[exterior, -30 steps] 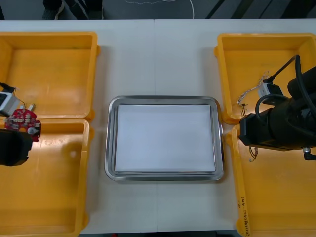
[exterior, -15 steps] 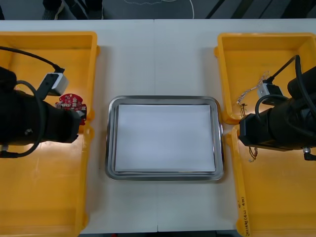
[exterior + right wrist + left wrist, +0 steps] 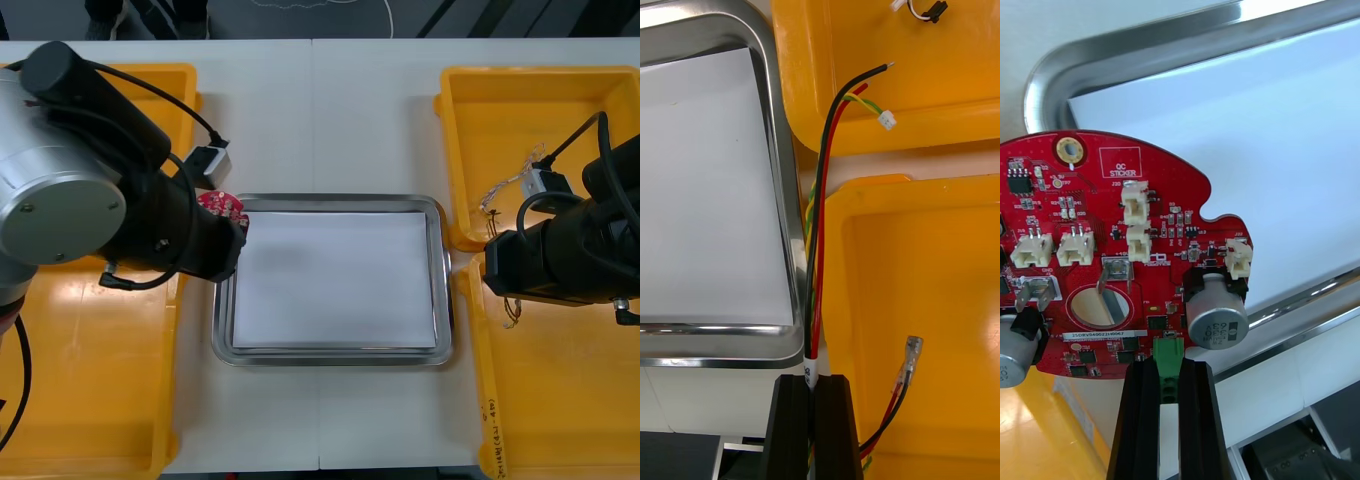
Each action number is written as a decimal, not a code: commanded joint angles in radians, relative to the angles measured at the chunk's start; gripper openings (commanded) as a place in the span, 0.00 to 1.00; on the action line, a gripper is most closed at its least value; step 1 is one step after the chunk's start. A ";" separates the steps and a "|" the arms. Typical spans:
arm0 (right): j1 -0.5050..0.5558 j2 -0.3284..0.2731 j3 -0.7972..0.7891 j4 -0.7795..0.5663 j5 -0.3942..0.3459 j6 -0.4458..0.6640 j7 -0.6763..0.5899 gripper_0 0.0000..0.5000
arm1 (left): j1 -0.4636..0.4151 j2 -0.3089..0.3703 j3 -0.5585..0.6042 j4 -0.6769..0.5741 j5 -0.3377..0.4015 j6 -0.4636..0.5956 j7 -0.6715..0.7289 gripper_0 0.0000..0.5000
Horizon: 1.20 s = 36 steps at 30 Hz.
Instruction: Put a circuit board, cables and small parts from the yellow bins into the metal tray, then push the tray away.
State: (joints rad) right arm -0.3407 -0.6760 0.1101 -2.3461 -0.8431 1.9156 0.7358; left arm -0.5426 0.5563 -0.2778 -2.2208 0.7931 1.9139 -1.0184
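My left gripper (image 3: pixel 1169 390) is shut on the green connector at the edge of a round red circuit board (image 3: pixel 1127 255). In the front view the board (image 3: pixel 222 206) hangs over the left rim of the metal tray (image 3: pixel 330 202), with the left gripper (image 3: pixel 226 240) beside it. The tray is lined white (image 3: pixel 1262 150). My right gripper (image 3: pixel 816 420) is shut on a black, red and yellow cable (image 3: pixel 824 195). It sits between the two right yellow bins, just off the tray's right rim (image 3: pixel 786 195). The cable's far end (image 3: pixel 497 195) reaches over the far right bin (image 3: pixel 530 90).
Two yellow bins (image 3: pixel 100 100) stand on the left and two on the right (image 3: pixel 560 400). The cable's trailing end with a clear terminal (image 3: pixel 910 356) hangs in the near right bin. A small black and white connector (image 3: pixel 929 9) lies in the far right bin.
My left arm has swung right from the left bins to the tray's left rim, carrying the circuit board. The right arm has not moved.
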 commanded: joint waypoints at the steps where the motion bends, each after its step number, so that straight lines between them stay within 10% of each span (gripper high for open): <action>1: -0.014 -0.007 0.005 -0.010 -0.007 0.004 -0.006 0.00 | -0.080 0.011 -0.081 0.012 -0.002 0.006 0.166 0.00; 36: -0.014 -0.007 0.006 -0.010 -0.014 0.004 -0.006 0.00 | -0.085 -0.156 -0.380 0.187 -0.176 0.006 0.216 0.00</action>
State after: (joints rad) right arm -0.3407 -0.6760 0.1101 -2.3459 -0.8483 1.9156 0.7358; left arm -0.5919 0.4354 -0.6262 -2.0343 0.6326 1.9139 -0.8735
